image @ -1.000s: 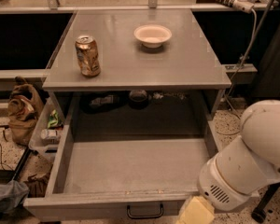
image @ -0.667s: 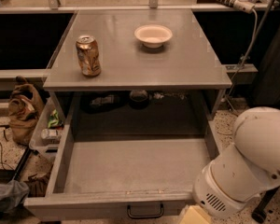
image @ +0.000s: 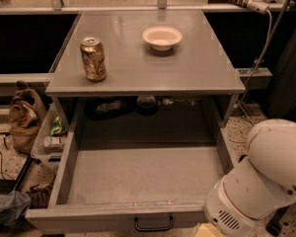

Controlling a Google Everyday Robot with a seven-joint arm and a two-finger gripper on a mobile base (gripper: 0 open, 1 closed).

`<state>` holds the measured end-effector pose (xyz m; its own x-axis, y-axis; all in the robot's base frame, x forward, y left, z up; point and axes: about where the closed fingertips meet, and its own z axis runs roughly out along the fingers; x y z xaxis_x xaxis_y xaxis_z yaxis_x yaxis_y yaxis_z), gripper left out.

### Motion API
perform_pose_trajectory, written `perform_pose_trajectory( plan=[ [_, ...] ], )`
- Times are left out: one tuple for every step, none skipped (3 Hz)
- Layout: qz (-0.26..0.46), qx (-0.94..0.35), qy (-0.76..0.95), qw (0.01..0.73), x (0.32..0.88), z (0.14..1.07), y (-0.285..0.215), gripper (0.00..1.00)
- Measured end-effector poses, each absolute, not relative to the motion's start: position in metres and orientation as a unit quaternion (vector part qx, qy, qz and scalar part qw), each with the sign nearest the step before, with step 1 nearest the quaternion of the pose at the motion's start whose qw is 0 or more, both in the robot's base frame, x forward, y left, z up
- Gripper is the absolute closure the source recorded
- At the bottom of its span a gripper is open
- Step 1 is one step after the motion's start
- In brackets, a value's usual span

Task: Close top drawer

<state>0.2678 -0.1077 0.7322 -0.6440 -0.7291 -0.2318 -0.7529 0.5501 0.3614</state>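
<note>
The top drawer (image: pixel 138 177) is pulled far out from under the grey tabletop (image: pixel 148 58) and the front part of its inside is bare. Its flat front (image: pixel 89 220) runs along the bottom of the view, with the small black loop handle (image: pixel 153 224) in the middle. My white arm (image: pixel 259 181) fills the lower right corner, beside the drawer's right front corner. Of my gripper only a tan part (image: pixel 207 230) shows at the bottom edge, just right of the handle; the rest is cut off.
A gold drink can (image: pixel 93 59) and a white bowl (image: pixel 162 37) stand on the tabletop. Dark items (image: pixel 113 106) lie deep under the top, in the back of the drawer. A brown bag (image: pixel 24 115) and clutter sit on the floor at left. A cable (image: pixel 266 38) hangs at right.
My arm has sunk a little toward the bottom of the view, and less of the tan gripper part shows. The drawer, can and bowl have not moved.
</note>
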Motion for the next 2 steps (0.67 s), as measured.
perform_pose_trajectory(
  plan=[
    [0.227,-0.417,0.88,0.012,0.251,0.719,-0.107,0.0],
    [0.236,-0.421,0.876,-0.006,0.242,0.704,-0.101,0.0]
  ],
)
